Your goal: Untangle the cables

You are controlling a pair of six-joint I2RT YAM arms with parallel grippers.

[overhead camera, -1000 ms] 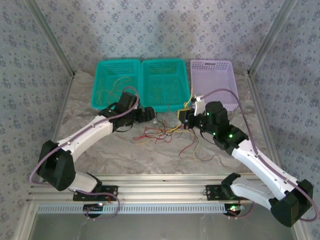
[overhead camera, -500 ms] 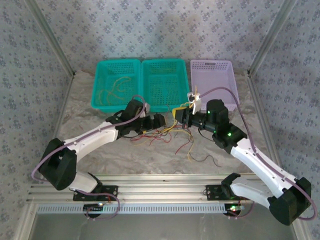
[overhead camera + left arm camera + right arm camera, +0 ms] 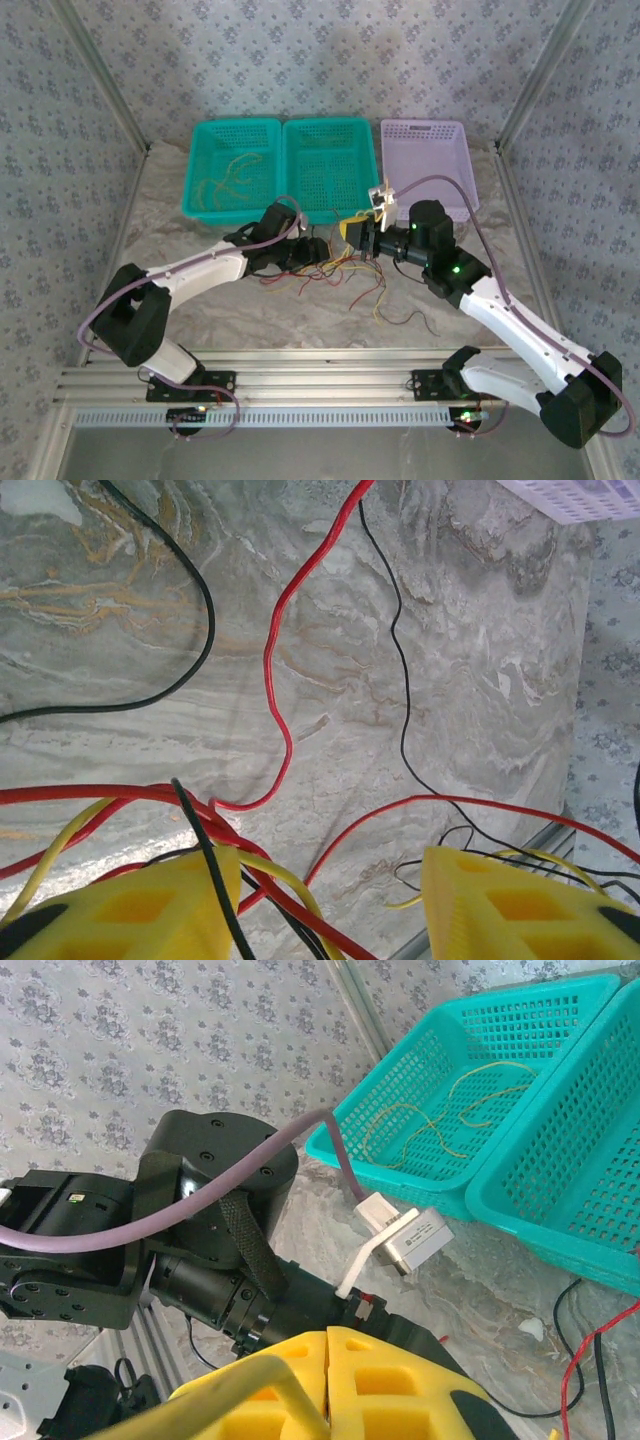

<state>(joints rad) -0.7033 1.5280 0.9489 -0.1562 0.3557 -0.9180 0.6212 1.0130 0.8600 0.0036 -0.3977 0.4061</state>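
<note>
The cables [image 3: 345, 275] lie as a loose tangle of red, yellow and black wires on the marble table, between the two arms. My left gripper [image 3: 325, 250] is low over the tangle's left part. In the left wrist view its yellow fingers [image 3: 130, 910] stand apart, with a red cable [image 3: 275, 660], a yellow cable [image 3: 270, 870] and black strands running between and over them. My right gripper [image 3: 353, 232] is just to the right, raised. Its fingers [image 3: 400, 1380] are pressed together on a yellow cable [image 3: 230, 1380].
Three baskets line the back: a teal one [image 3: 200, 205] with several yellow wires in it, a second teal one [image 3: 330, 212], and a lilac one [image 3: 425, 130]. A metal rail [image 3: 320, 360] runs along the near edge. The two wrists are close together.
The left arm has swung right and down onto the tangle, and its jaws have narrowed. The right gripper has shifted slightly left and back, still pinching the yellow cable.
</note>
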